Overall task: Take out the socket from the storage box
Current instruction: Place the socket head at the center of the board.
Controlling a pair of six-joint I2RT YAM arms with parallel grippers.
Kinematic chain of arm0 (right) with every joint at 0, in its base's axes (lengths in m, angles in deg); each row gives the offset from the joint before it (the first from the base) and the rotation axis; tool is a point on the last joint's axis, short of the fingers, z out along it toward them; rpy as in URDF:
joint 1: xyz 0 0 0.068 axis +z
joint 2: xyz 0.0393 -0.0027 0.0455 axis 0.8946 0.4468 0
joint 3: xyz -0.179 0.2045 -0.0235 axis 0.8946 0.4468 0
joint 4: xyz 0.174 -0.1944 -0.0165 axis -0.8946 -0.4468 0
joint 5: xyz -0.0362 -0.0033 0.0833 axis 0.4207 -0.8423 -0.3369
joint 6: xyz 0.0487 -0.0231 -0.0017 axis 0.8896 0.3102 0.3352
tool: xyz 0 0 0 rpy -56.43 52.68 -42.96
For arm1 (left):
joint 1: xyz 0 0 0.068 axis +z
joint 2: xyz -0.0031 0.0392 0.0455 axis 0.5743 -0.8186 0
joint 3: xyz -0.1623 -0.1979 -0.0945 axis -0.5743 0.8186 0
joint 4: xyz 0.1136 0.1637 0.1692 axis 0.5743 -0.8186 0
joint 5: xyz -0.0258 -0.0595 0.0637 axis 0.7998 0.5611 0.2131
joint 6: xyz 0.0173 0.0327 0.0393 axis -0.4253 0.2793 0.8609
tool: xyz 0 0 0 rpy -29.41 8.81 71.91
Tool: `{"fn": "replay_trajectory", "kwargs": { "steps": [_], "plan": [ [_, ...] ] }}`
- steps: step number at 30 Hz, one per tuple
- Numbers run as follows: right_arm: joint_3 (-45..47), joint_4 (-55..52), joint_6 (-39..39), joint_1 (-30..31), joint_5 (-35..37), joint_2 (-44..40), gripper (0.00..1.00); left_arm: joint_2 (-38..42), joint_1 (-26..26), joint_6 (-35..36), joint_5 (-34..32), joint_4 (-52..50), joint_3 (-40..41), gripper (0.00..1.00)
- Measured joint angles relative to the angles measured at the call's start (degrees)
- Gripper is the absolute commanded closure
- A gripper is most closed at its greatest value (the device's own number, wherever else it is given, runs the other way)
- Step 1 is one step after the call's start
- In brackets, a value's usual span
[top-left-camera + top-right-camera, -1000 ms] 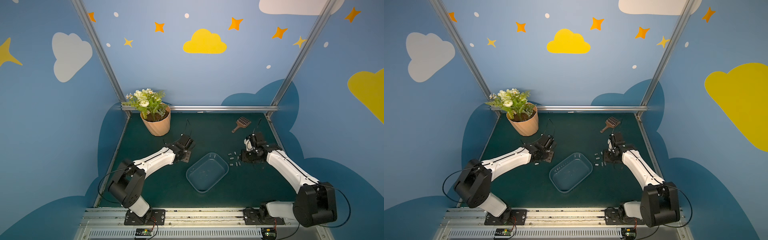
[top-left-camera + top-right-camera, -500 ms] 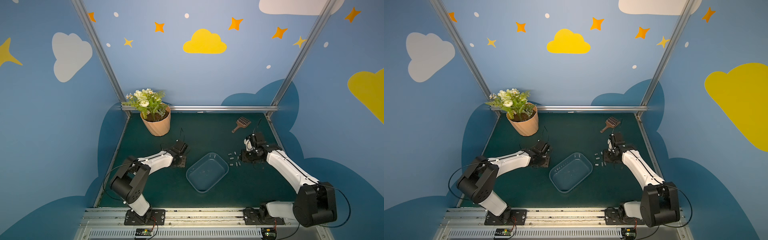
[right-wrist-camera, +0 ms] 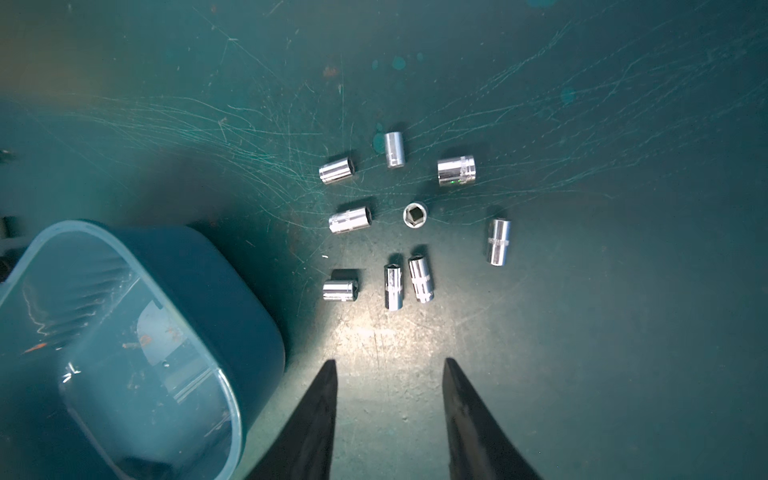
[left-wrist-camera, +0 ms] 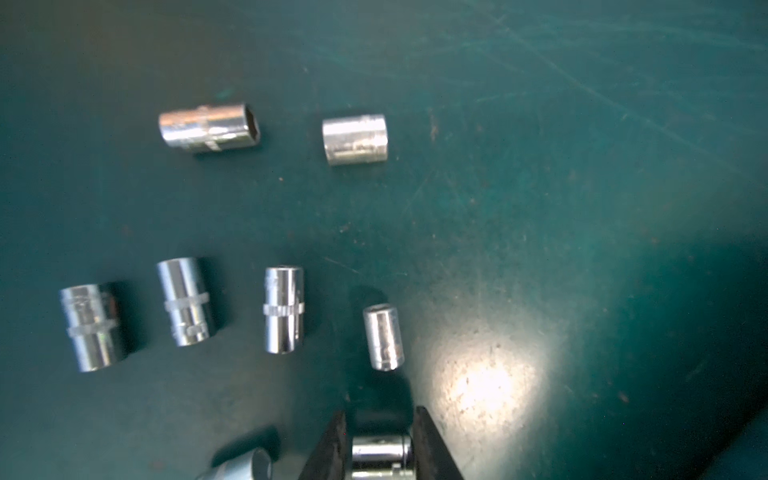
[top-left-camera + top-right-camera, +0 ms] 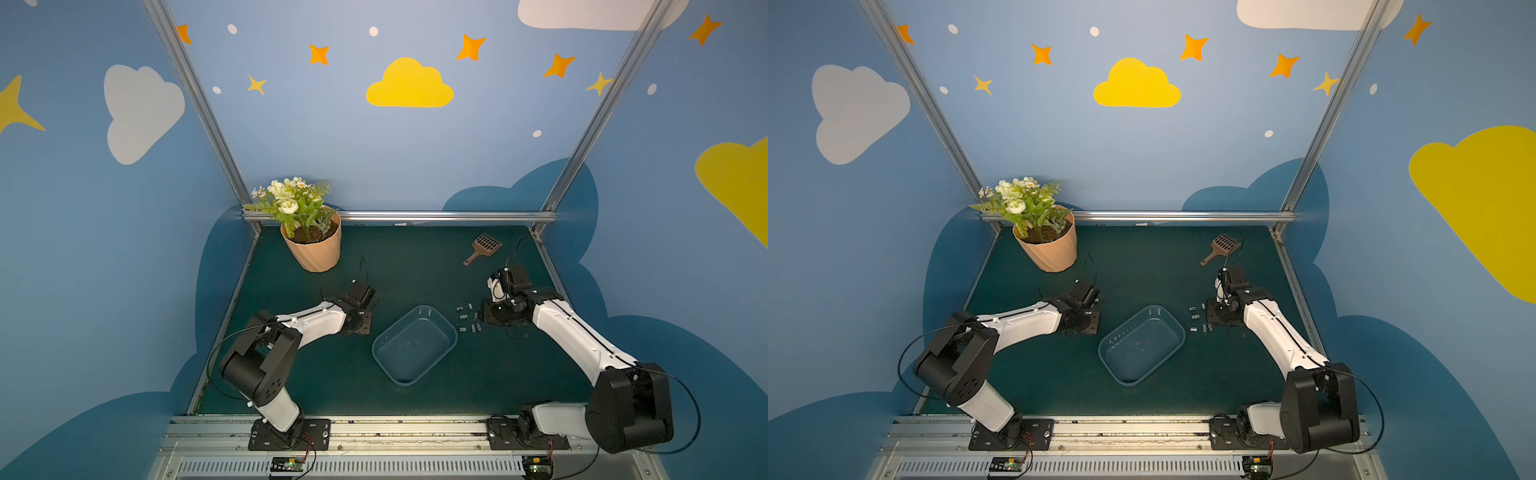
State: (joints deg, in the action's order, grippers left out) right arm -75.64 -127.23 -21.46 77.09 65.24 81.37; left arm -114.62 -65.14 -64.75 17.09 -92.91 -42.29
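Note:
The storage box (image 5: 415, 345) (image 5: 1142, 345), a shallow translucent blue-grey tub, lies in mid-mat, and I see no socket in it. My left gripper (image 5: 360, 320) (image 5: 1084, 322) hangs low over the mat left of the box. In the left wrist view a chrome socket (image 4: 380, 451) lies between its jaws, and the left gripper (image 4: 379, 411) is open with a thin gap beside the socket. Several more sockets (image 4: 284, 309) lie ahead of it. My right gripper (image 5: 494, 313) (image 3: 388, 361) stands open and empty beside the box wall (image 3: 232, 291). Several sockets (image 5: 467, 318) (image 3: 415, 216) lie in front of it.
A peach flowerpot (image 5: 318, 249) with white flowers stands at the back left. A brown slotted scoop (image 5: 482, 247) lies at the back right. A metal rail (image 5: 399, 216) closes the mat's far edge, and blue walls bound both sides.
My left gripper has drawn back a little and sunk towards the mat left of the box. The right arm has stayed in place.

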Motion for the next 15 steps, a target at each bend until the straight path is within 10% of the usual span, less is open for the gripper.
{"fn": "replay_trajectory", "kwargs": {
  "steps": [15],
  "plan": [
    [1.68, 3.89, 0.11, -0.33, 2.38, -1.03, 0.56, 21.99, 3.85, 5.97, -3.87, 0.13, 1.07, 0.42]
  ]
}}
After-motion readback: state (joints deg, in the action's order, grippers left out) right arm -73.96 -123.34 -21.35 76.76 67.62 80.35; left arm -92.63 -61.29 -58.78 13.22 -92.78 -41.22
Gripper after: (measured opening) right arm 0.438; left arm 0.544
